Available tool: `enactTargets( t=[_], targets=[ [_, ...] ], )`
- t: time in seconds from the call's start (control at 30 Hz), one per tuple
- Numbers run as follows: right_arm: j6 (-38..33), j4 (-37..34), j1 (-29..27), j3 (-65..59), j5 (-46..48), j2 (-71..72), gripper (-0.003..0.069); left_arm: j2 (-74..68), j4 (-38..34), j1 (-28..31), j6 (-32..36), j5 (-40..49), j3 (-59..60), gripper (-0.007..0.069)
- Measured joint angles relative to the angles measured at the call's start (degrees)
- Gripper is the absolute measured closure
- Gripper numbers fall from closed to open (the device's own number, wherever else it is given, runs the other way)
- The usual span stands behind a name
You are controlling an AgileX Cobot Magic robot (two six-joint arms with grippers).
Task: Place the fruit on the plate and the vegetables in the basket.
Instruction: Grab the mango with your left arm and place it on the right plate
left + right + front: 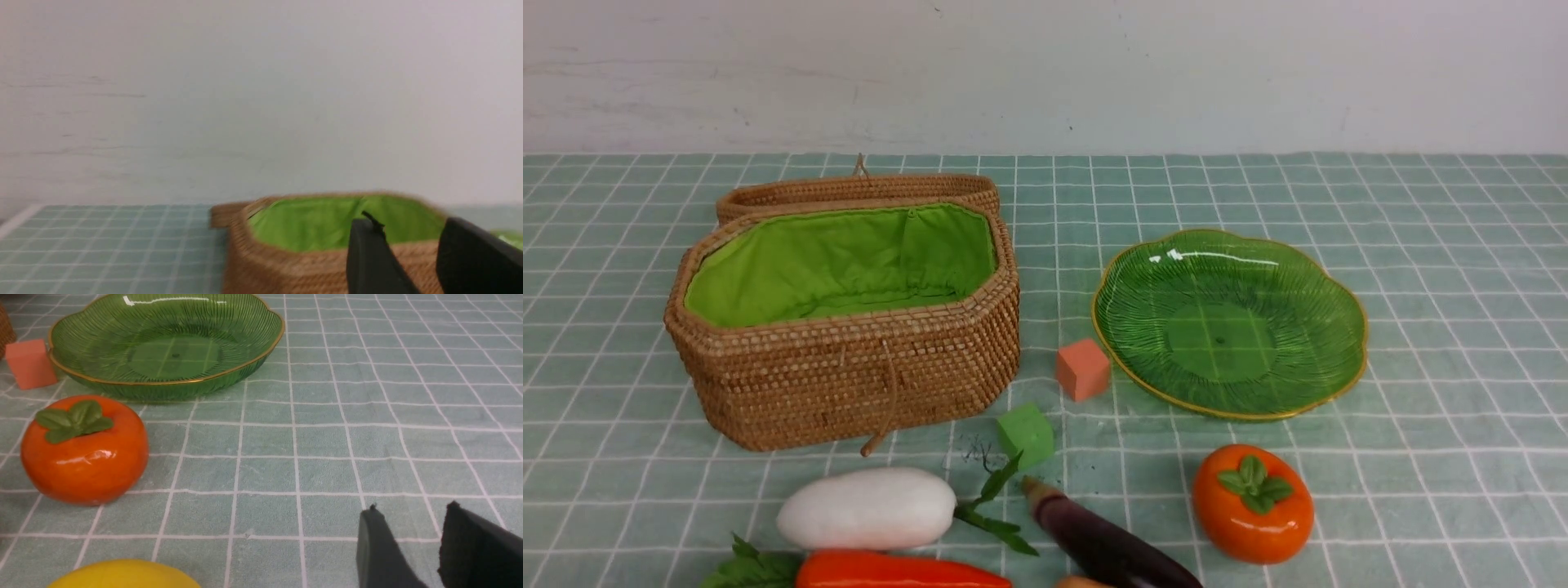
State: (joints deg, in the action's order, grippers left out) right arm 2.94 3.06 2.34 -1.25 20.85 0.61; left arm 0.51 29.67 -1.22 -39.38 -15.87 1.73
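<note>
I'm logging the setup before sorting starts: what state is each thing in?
Basket: lid open, nothing seen inside.
Plate: empty.
Persimmon: upright on cloth.
Radish: lying on cloth.
Eggplant: lying on cloth.
Carrot: lying on cloth.
Left gripper: open, empty.
Right gripper: open, empty.

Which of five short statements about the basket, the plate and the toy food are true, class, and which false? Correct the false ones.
1. The basket stands open, its lid folded back. True.
2. The persimmon is on the plate. False: it lies on the tablecloth in front of the plate, which holds nothing.
3. The pink cube sits between basket and plate. True.
4. The white radish is in the basket. False: it lies on the tablecloth in front of the basket.
5. The eggplant lies between radish and persimmon. True.
</note>
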Motion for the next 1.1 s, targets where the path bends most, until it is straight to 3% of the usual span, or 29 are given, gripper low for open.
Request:
enactTargets(
  t=[0.1,0.23,0.37,0.43,0.47,0.5,0.57,0.63,0.73,0.87,0.93,0.97,1.0,1.1],
  targets=[
    [0.0,0.0,0.0,0.0,0.0,0.0,0.0417,0.0,-0.32,0.0,-3.71,-3.87,-1.24,0.0386],
    [0.0,0.0,0.0,0.0,0.0,0.0,0.0417,-0.16,-0.51,0.0,-5.51,0.3,-10.51,0.0386],
    [0.0,0.0,0.0,0.0,0.0,0.0,0.0417,-5.33,-1.72,0.0,-12.69,14.36,-24.61,0.0386],
    [0.0,0.0,0.0,0.0,0.0,0.0,0.0417,-10.63,-3.02,0.0,-17.94,30.96,-31.54,0.0386],
    [0.0,0.0,0.0,0.0,0.0,0.0,0.0417,-12.99,-3.46,0.0,-18.98,37.97,-33.0,0.0386],
    [0.0,0.0,0.0,0.0,0.0,0.0,0.0417,-13.94,-3.56,0.0,-19.09,39.33,-33.22,0.0386],
    [0.0,0.0,0.0,0.0,0.0,0.0,0.0417,-19.47,-3.59,0.0,-19.23,54.75,-34.3,0.0386],
    [0.0,0.0,0.0,0.0,0.0,0.0,0.0417,-23.32,-2.66,0.0,-18.16,62.24,-34.3,0.0386],
    [0.0,0.0,0.0,0.0,0.0,0.0,0.0417,-26.59,-1.93,0.0,-17.78,66.83,-34.3,0.0386],
    [0.0,0.0,0.0,0.0,0.0,0.0,0.0417,-32.69,-6.73,0.0,-15.76,70.04,-34.3,0.0386],
    [0.0,0.0,0.0,0.0,0.0,0.0,0.0417,-37.44,-14.68,0.0,-7.2,69.96,-34.37,0.0386],
    [0.0,0.0,0.0,0.0,0.0,0.0,0.0417,-37.8,-15.39,0.0,-6.23,69.79,-34.42,0.0386],
    [0.0,0.0,0.0,0.0,0.0,0.0,0.0417,-41.12,-22.38,0.0,3.76,69.31,-34.8,0.0386],
    [0.0,0.0,0.0,0.0,0.0,0.0,0.0417,-45.96,-34.62,0.0,20.41,69.08,-36.62,0.0386]
  ],
)
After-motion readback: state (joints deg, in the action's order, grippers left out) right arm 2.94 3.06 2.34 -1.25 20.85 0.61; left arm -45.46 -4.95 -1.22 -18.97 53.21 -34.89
